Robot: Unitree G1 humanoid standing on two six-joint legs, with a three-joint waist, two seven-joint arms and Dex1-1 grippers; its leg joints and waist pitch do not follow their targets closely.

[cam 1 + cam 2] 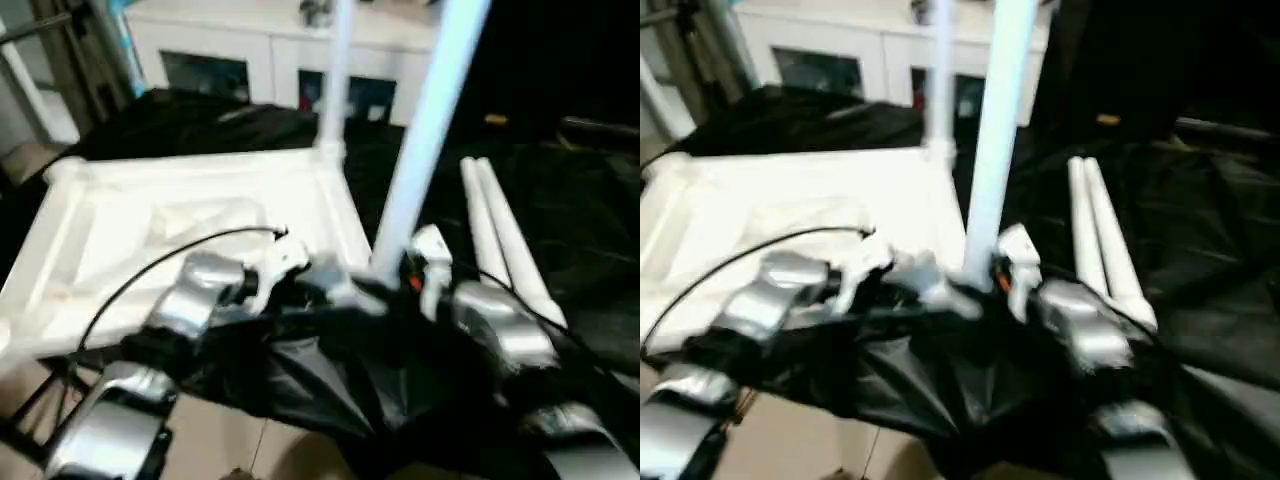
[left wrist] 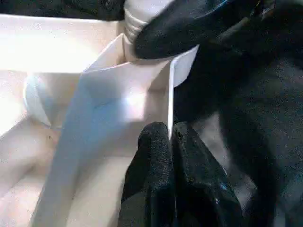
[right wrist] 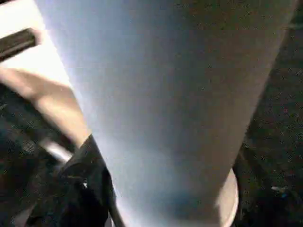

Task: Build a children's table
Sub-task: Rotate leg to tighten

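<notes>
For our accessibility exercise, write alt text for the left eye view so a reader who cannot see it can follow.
A white plastic tabletop lies underside up on black cloth, one white tube leg upright in its far corner. A second leg leans at the near corner, between two silver forearms; two spare legs lie to the right.

Black-draped table [image 1: 560, 200] under upturned tabletop [image 1: 150, 240] and two loose legs [image 1: 505, 235].

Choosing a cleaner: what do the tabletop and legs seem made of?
Tabletop: apparently white moulded plastic, going by its ribbed underside and rounded corner sockets. Standing leg and the two spare legs: smooth white tubes, probably the same plastic, with a slight sheen.
</notes>
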